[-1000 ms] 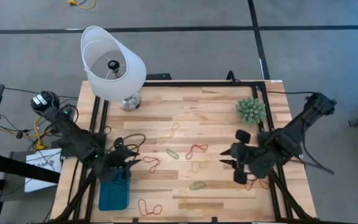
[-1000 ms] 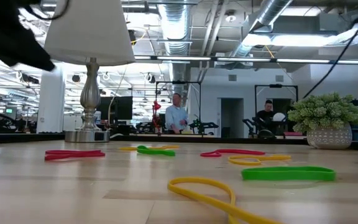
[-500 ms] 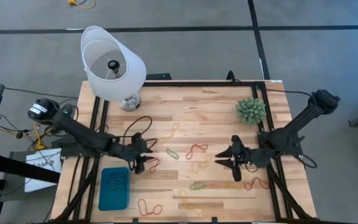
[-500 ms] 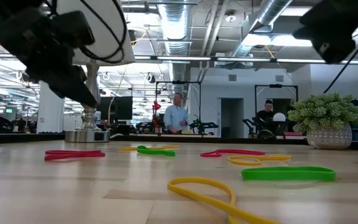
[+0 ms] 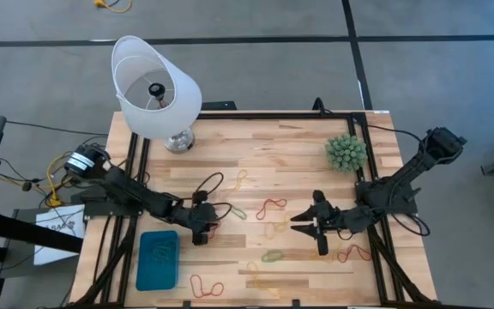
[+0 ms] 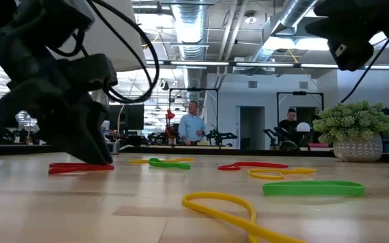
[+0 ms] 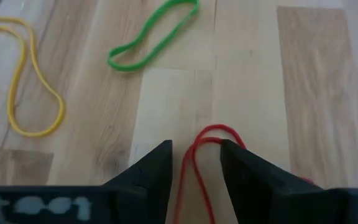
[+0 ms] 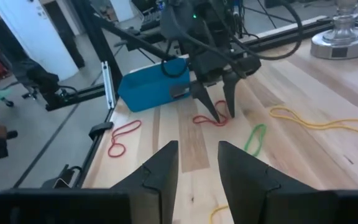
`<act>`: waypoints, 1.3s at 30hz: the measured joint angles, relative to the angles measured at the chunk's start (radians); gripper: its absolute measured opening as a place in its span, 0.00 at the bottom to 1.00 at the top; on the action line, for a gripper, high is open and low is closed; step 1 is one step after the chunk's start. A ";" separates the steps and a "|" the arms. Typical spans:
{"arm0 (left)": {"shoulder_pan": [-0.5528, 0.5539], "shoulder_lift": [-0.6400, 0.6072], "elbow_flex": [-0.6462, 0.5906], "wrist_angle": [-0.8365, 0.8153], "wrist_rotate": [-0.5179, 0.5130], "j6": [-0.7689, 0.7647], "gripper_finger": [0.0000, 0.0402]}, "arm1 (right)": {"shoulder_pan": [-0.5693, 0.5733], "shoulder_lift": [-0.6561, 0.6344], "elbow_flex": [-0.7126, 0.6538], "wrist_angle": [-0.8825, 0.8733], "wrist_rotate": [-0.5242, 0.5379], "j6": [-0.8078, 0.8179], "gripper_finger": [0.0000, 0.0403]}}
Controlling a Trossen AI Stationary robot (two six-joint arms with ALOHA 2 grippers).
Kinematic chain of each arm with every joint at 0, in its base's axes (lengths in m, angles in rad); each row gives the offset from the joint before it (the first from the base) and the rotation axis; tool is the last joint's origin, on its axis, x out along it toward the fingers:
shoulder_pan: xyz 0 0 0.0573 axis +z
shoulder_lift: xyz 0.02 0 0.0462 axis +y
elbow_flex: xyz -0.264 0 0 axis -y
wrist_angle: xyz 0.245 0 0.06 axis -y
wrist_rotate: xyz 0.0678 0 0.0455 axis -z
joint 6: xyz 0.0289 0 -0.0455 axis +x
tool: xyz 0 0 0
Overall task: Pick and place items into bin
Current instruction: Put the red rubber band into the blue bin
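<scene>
Pale butcher-block planks make up your surface (image 5: 298,163), with a workshop and two people beyond. Your left gripper (image 7: 194,158) is down on it, jaws narrowly parted astride a red band (image 7: 197,165), near the teal bin (image 5: 158,258); both wrist views show that. Your right gripper (image 5: 303,225) hovers over scattered bands, jaws apart. Little legible writing.

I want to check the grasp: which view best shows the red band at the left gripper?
The left wrist view: the red band lies between the open left gripper fingers. The high view shows it partly hidden, the low view edge-on, the right wrist view far off.
</scene>
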 joint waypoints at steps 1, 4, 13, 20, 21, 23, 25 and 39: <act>0.000 0.009 0.006 -0.001 -0.005 0.004 0.31 | 0.000 0.000 0.000 0.004 0.000 0.000 0.27; -0.001 0.033 0.016 -0.002 -0.018 0.002 0.31 | 0.006 0.000 0.000 0.011 0.000 0.000 0.27; 0.000 0.036 0.016 -0.027 -0.015 -0.008 0.05 | 0.006 0.000 0.000 0.031 -0.002 0.000 0.27; -0.013 0.022 0.040 -0.049 -0.028 -0.017 0.00 | 0.005 0.000 0.000 0.032 -0.002 0.000 0.27; -0.018 0.011 0.051 -0.073 -0.034 -0.008 0.00 | 0.006 0.000 0.000 0.032 -0.002 0.000 0.27; -0.033 -0.029 0.093 -0.153 -0.056 0.007 0.00 | 0.006 0.000 0.000 0.032 -0.002 0.000 0.27; -0.050 -0.081 0.160 -0.295 -0.086 0.007 0.00 | 0.005 0.000 0.000 0.032 -0.002 0.000 0.27; -0.397 -0.263 0.647 -1.192 -0.034 -0.526 0.00 | 0.004 0.000 0.000 0.032 -0.001 0.005 0.27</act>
